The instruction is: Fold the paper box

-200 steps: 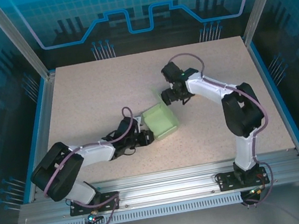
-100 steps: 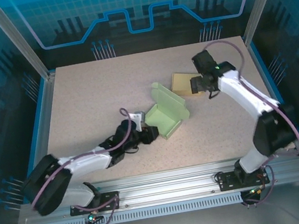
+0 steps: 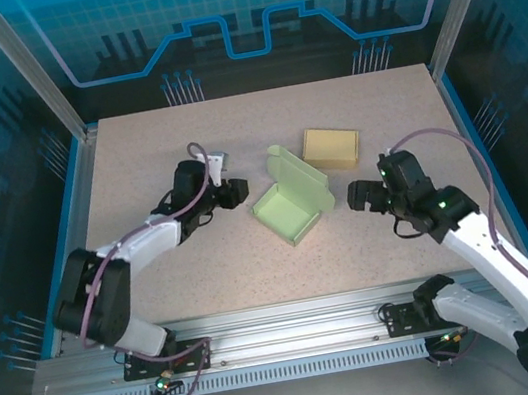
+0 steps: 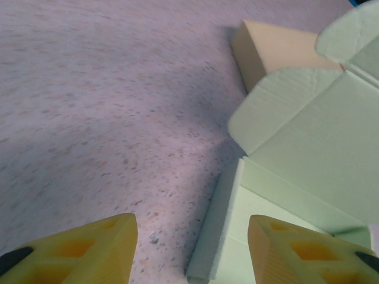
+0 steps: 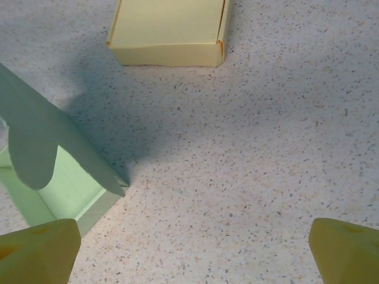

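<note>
Top external: green paper box [image 3: 290, 203] sits on the table [image 3: 134, 148] between the grippers, lid flap raised, gripped by neither. left gripper [image 3: 235, 193] is released and empty, with the box wall just ahead, nearer its right-hand finger [image 4: 302, 251]. right gripper [image 3: 358, 198] is spread wide and empty. The box is ahead of its left-hand finger [image 5: 38, 251], yellow box [image 3: 331, 147] farther ahead.
</note>
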`<state>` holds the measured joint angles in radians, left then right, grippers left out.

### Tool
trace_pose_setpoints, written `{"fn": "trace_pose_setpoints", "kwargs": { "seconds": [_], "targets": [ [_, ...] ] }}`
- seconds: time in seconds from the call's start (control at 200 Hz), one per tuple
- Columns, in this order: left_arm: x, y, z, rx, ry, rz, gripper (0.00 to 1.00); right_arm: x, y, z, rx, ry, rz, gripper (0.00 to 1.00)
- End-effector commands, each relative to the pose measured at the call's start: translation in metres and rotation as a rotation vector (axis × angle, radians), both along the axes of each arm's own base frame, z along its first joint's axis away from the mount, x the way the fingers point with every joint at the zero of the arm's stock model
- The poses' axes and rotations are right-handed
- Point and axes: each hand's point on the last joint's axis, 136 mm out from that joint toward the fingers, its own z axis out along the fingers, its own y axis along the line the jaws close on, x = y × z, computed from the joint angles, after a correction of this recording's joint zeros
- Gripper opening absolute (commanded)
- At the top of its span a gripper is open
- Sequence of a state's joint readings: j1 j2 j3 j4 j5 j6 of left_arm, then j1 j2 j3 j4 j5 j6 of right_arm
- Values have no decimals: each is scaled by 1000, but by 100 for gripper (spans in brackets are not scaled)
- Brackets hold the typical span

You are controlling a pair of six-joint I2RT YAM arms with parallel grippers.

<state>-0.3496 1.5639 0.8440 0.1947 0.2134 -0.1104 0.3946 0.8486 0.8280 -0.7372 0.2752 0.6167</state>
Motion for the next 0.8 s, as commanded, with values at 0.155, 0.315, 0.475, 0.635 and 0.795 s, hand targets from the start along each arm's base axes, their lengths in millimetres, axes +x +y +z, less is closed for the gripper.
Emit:
{"fn": "trace_pose_setpoints", "kwargs": {
  "seconds": [0.155, 0.315, 0.475, 0.635, 0.795],
  "targets": [
    [22, -44, 35, -46, -220, -526, 57, -15, -3, 17, 155, -163, -18, 100],
    [30, -53, 38, -92, -260, -670, 60, -21, 0, 22, 217, -214, 13, 100],
    [25, -62, 46, -149, -260, -846, 68, -22, -6, 19, 235, -202, -21, 100],
    [24, -63, 37, -108, -244, -945, 73, -21, -6, 18, 262, -215, -16, 100],
    [27, -61, 22, -57, -263, -986, 76, -31, -24, 2, 309, -187, -179, 100]
  ]
}}
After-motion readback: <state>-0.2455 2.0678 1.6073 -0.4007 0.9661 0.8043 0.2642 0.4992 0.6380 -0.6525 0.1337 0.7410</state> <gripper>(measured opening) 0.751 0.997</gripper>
